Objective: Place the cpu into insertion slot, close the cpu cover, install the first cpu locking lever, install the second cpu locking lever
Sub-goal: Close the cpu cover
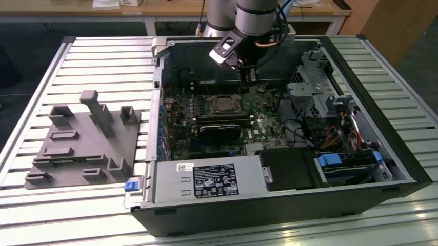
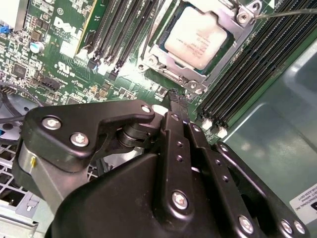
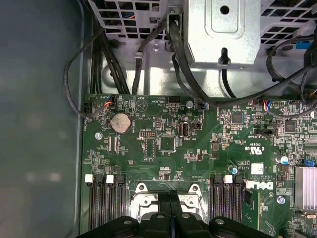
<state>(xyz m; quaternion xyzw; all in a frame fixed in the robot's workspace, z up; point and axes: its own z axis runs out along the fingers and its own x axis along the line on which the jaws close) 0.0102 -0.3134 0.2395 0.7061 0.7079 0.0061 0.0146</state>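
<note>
On the counter [image 1: 102, 56] a grey holder block [image 1: 82, 148] lies at nine o'clock of the open computer case [image 1: 274, 210]. Inside, the cpu [image 1: 222, 104] sits in the insertion slot [image 2: 173, 74], the cpu cover [image 2: 229, 37] flat around it. At one o'clock of it hangs the pincer [image 1: 247, 84], fingers [image 2: 171, 129] pressed together, empty.

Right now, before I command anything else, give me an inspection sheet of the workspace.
Surface: slatted metal table, open computer case on it.
Job's things: cpu seated in insertion slot; cpu cover down around it.
Clutter: grey fixture tray at the exterior view's left of the case.
End effector: shut, empty, beside the slot over the board.
Cables: black bundle past the board's edge; coloured wires by the drive bays.
Surroundings: wooden benches behind.
</note>
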